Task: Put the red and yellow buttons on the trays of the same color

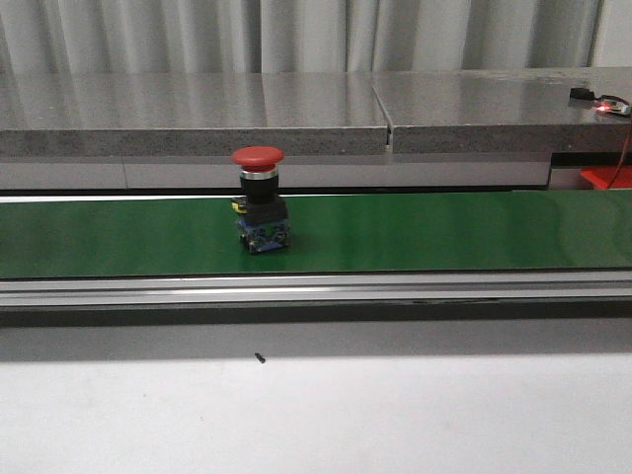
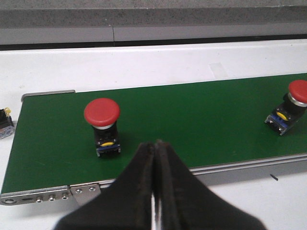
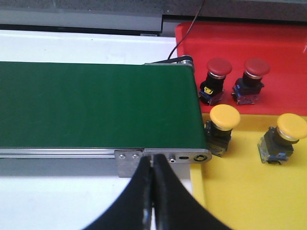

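A red mushroom-head button (image 1: 259, 209) stands upright on a green conveyor belt (image 1: 444, 232), roughly left of centre in the front view, with nothing holding it. The left wrist view shows the belt's left end carrying two red buttons: one nearer that end (image 2: 102, 124), just beyond the left gripper (image 2: 154, 148), and a second (image 2: 290, 106) well apart from it further along the belt. Which of the two appears in the front view cannot be told for certain. At the far edge of that view, off the belt's end, part of another small switch body (image 2: 5, 123) rests on the white counter (image 2: 144, 67); its cap colour is hidden.

At the belt's right end, the right wrist view shows a red tray (image 3: 278, 43) and a yellow tray (image 3: 249, 191) side by side. The red tray holds two red buttons (image 3: 214, 79) (image 3: 250, 79), both upright. The yellow tray holds two yellow buttons (image 3: 221, 127) (image 3: 280, 139), the first close against the end of the belt.

Both grippers are empty. The left gripper's black fingers (image 2: 141, 167) are pressed together above the belt's near edge. The right gripper (image 3: 153, 165) also has its fingers (image 3: 144, 182) closed on nothing, hovering by the metal end bracket of the belt.

By these views, the task looks partly done: four buttons are sorted by matching colour, and at least two red buttons on the belt remain to be placed in the red tray. No yellow button is visible on the belt.
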Robot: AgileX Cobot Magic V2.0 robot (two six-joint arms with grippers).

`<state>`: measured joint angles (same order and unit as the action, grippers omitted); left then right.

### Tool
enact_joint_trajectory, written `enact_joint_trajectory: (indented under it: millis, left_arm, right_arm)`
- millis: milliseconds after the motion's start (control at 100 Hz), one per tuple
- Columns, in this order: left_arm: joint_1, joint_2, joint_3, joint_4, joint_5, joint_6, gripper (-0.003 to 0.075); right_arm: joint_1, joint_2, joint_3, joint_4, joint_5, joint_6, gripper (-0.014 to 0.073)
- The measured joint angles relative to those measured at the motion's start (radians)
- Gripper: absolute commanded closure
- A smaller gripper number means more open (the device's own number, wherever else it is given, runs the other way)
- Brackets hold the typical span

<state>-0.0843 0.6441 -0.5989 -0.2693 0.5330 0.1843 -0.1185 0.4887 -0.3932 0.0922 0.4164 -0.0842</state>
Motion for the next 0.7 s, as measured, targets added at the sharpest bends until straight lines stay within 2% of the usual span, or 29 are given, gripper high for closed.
enact_joint_trajectory:
  millis: [220,480,700]
  left_arm:
    - [0.000,-0.117,0.064,0.000,0.033,0.000,0.0741]
    - [-0.002,-0.135,0.072,0.000,0.056,0.000,0.0741]
    - [-0.002,-0.135,0.072,0.000,0.059,0.000,0.0741]
  right_arm:
    - [0.000,0.000,0.000,0.000,0.000,0.000,0.0661]
    - [0.000,0.000,-0.002,0.002,-0.017,0.000,0.0661]
    - [0.010,0.042,-0.092,0.004,0.066,0.000,0.0661]
